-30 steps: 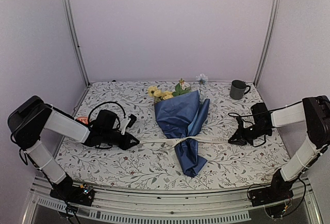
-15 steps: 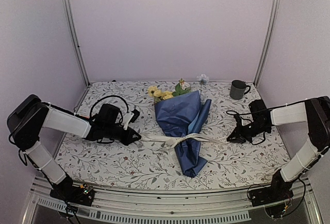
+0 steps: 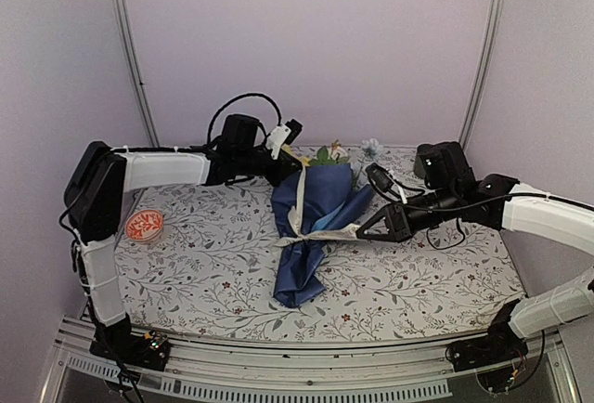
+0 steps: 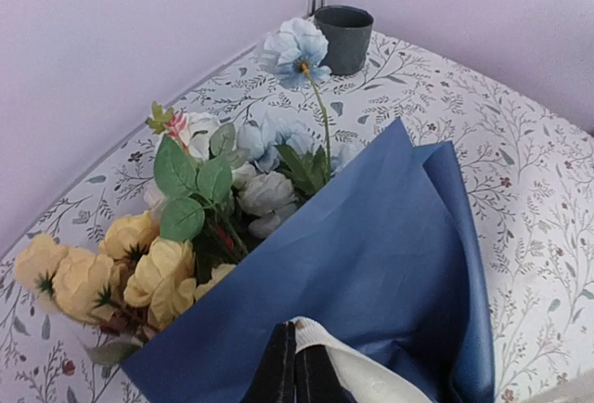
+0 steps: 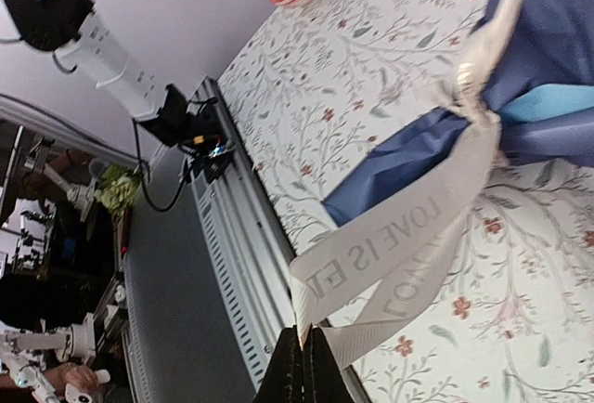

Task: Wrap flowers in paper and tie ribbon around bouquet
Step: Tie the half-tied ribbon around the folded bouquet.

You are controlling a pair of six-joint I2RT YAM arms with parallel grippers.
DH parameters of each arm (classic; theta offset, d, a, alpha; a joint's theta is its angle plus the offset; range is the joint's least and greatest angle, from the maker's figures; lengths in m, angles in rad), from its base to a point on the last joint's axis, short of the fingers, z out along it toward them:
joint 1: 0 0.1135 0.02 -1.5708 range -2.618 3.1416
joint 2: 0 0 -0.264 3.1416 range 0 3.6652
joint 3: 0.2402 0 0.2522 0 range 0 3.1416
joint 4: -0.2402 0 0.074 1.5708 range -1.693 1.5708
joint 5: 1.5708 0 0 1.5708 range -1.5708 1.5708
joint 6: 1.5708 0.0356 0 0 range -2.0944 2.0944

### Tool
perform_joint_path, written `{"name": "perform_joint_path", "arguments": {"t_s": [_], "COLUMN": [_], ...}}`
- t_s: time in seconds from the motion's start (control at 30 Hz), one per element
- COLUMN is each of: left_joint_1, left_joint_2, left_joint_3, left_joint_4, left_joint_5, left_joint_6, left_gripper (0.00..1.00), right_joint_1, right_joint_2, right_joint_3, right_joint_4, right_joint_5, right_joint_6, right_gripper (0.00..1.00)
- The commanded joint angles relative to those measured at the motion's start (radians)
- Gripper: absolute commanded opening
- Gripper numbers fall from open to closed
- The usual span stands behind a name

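Centre of the surface, and there lies the bouquet, blooms toward the far wall, its narrow folded tail pointing to the near edge. The paper is smooth, matte navy, creased into a cone with a sharp peak at its open mouth. A lighter blue layer peeks out beside the waist in the right wrist view.

Out of that mouth spill the flowers: ruffled yellow blooms on the left, pale white and bluish ones in the middle, flat green leaves between them. One pale blue bloom rises on a thin stem toward the dark grey mug in the far right corner.

The ribbon is flat, woven cream fabric with dark printed letters, "LOVE IS" readable, and it cinches the cone at its waist in a bunched knot.

The left gripper sits at the far end over the cone, jaws pressed together on a folded cream end of ribbon. The right gripper is just right of the waist, jaws pinched tight on the other end, the strand running slack and folded across to the knot.

The cloth underneath is white with a fine leaf-and-sprig print. A small round orange-red item rests near the left edge, well apart from everything.
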Motion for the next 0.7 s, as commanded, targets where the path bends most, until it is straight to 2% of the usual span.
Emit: {"name": "perform_joint_path", "arguments": {"t_s": [0.0, 0.13, 0.37, 0.53, 0.67], "left_joint_1": [-0.029, -0.034, -0.032, -0.021, -0.013], "left_joint_2": [0.169, 0.264, 0.399, 0.462, 0.503], "left_joint_3": [0.163, 0.273, 0.431, 0.498, 0.539], "left_joint_4": [-0.077, -0.096, -0.192, -0.218, -0.234], "left_joint_5": [0.059, 0.076, -0.005, -0.059, -0.077], "left_joint_6": [0.085, 0.085, 0.087, 0.073, 0.069], "left_gripper": [0.00, 0.00, 0.00, 0.00, 0.00], "right_joint_1": [0.186, 0.320, 0.507, 0.532, 0.548], "right_joint_2": [-0.051, 0.028, 0.251, 0.209, 0.202], "right_joint_3": [-0.126, -0.203, -0.276, -0.396, -0.423], "right_joint_4": [0.143, 0.325, 0.347, 0.434, 0.451], "right_joint_5": [-0.029, -0.031, -0.023, -0.046, -0.058], "right_joint_6": [0.128, 0.233, 0.287, 0.388, 0.417], "right_gripper": [0.00, 0.00, 0.00, 0.00, 0.00]}}
